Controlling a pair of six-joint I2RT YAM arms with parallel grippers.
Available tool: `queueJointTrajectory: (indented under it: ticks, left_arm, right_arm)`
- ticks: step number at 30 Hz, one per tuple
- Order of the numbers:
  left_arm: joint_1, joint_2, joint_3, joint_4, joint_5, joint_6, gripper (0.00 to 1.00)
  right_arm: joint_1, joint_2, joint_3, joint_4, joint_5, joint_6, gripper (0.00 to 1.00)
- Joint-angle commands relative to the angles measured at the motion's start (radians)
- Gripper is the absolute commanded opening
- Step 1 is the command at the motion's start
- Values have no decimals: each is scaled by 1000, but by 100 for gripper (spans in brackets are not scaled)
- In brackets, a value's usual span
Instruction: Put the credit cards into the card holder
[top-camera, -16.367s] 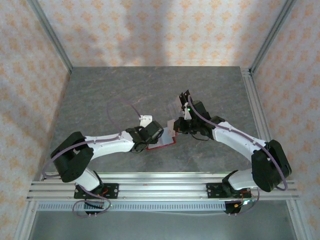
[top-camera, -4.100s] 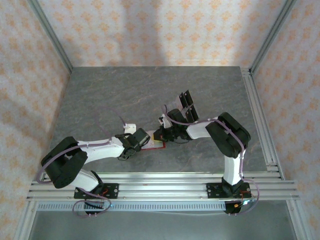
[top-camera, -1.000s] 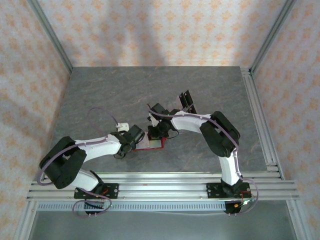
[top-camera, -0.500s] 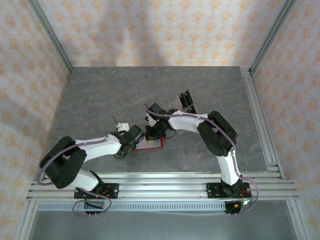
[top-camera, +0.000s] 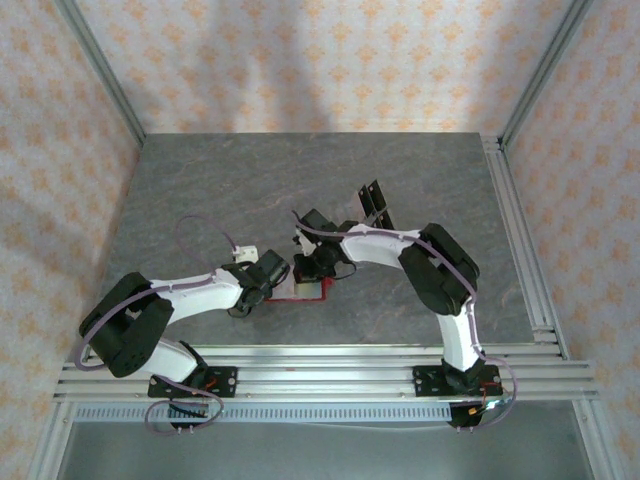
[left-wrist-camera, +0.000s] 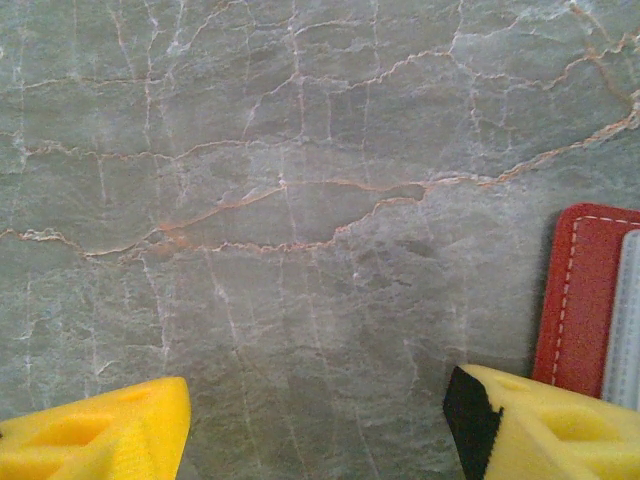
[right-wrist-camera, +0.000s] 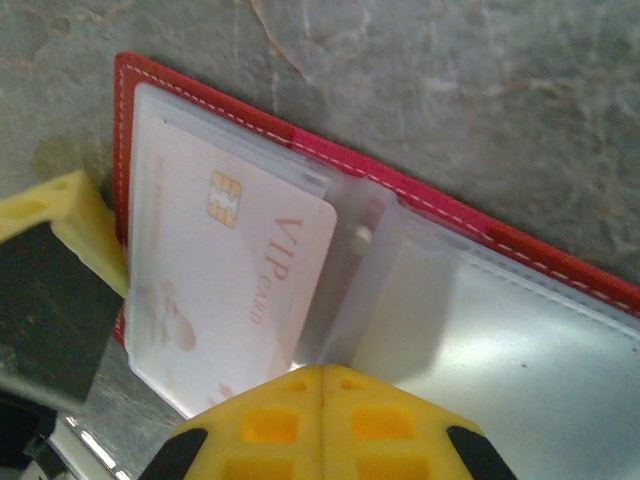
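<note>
Lying open on the tabletop (top-camera: 200, 200) near its front edge, the red holder (right-wrist-camera: 330, 152) shows clear sleeves, and a pale card (right-wrist-camera: 235, 280) with a chip sits in the left one. The right claw (right-wrist-camera: 320, 385) is pressed together, its tips at the sleeves' near edge. The left claw (left-wrist-camera: 320, 420) is spread and pinches nothing, with one finger (left-wrist-camera: 560, 430) at the holder's edge. A dark rack stands farther back.

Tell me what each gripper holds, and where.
Left gripper: nothing; jaws open over the table. Right gripper: shut at the clear sleeve of the card holder; whether it pinches it cannot be told.
</note>
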Motion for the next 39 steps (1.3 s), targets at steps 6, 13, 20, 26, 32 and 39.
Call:
queueJointTrajectory:
  ticks: [6,13,20,26,32,39]
  left_arm:
    - [-7,1,-10,1,0,-10,71]
    - [-9,-6,7,-4,-3,0,71]
    - [-8,-23,28,-15,-6,16,71]
    - [-10,-43,38,-28,-11,27,71]
    - [-10,-34,44,-29,-17,25,71]
    - [-12,-4,43,-17,-15,21,71]
  right_arm:
    - [-10,-69,-68,35,41,-1,0]
    - [-53,-79,-70,38,39,-3,8]
    - [-63,-117,-57,23,30,-14,14]
    - [-63,-144,-76,34,35,-4,13]
    - [-63,-98,-73,41,9,-7,1]
    - [-73,-87,-99,32,38,-22,0]
